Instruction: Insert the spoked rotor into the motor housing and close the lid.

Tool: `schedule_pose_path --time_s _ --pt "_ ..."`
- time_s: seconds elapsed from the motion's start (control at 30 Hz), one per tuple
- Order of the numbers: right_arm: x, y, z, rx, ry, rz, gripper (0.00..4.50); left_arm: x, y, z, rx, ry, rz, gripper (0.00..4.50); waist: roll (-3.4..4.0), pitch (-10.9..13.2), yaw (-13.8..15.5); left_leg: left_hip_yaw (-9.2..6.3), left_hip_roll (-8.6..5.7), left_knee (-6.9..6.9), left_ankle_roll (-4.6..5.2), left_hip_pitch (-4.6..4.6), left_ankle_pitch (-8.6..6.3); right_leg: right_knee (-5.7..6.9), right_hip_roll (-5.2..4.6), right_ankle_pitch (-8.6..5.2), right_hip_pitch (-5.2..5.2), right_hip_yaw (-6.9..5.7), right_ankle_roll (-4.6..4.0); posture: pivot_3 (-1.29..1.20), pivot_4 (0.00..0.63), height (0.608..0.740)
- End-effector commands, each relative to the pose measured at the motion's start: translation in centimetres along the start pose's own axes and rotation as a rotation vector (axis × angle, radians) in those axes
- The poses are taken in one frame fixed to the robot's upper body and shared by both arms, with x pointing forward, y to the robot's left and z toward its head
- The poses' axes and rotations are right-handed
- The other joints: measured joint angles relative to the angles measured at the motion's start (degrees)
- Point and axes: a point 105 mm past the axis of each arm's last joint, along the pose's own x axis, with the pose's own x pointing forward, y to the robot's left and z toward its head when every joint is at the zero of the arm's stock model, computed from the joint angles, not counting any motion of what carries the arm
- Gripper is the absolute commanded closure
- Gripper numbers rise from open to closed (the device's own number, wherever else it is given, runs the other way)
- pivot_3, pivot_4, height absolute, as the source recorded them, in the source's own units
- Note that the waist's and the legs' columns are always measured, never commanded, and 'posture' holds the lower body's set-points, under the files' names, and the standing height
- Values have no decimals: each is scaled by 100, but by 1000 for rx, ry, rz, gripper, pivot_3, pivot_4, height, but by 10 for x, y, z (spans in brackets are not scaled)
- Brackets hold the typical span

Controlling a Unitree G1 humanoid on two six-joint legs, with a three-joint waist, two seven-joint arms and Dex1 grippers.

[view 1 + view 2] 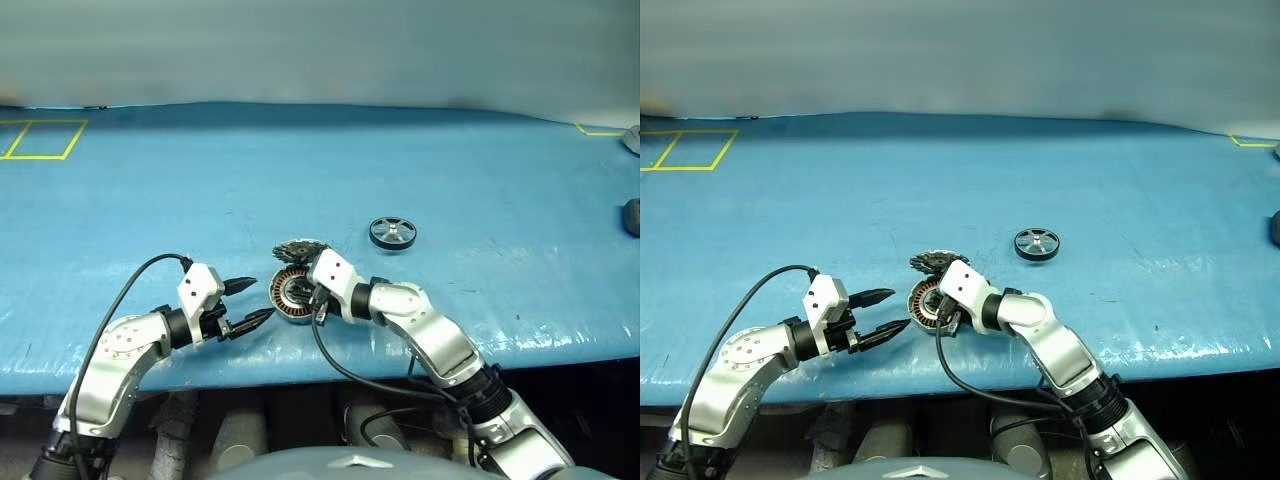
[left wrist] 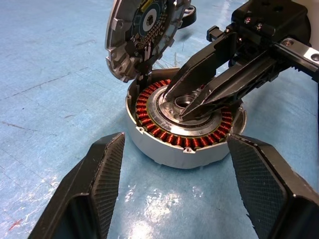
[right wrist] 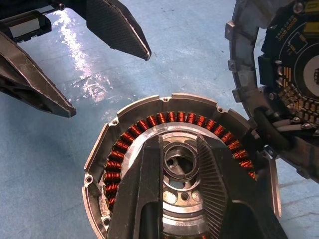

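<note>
While right tool [image 3: 182, 164] sits nearly clenched, gripping motor housing [image 2: 149, 144] hub at frame centre, left tool [image 1: 252, 303] released beside it, spoked rotor [image 1: 392, 233] upper right: risks shoving housing, slamming upright lid [image 2: 142, 35].

no readable text, labels, brands or numbers on anything here

One motor housing [image 1: 290, 295], one lid [image 1: 298, 249], one spoked rotor [image 1: 392, 233] — two claws.
</note>
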Motion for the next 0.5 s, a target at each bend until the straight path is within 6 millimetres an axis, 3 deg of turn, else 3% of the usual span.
schedule_pose_path --time_s 0.03,0.5 --pt "-4 -2 11 -19 -52 -13 3845 -1 1 8 24 -28 9 985 0 0 -1 0 0 0 0 0 0 0 0 0 0 0 0 0 150 740" --pt "-6 -7 6 -29 -36 -40 3845 0 1 5 33 -10 6 985 0 0 -4 0 0 0 0 0 0 0 0 0 0 0 0 0 150 740"
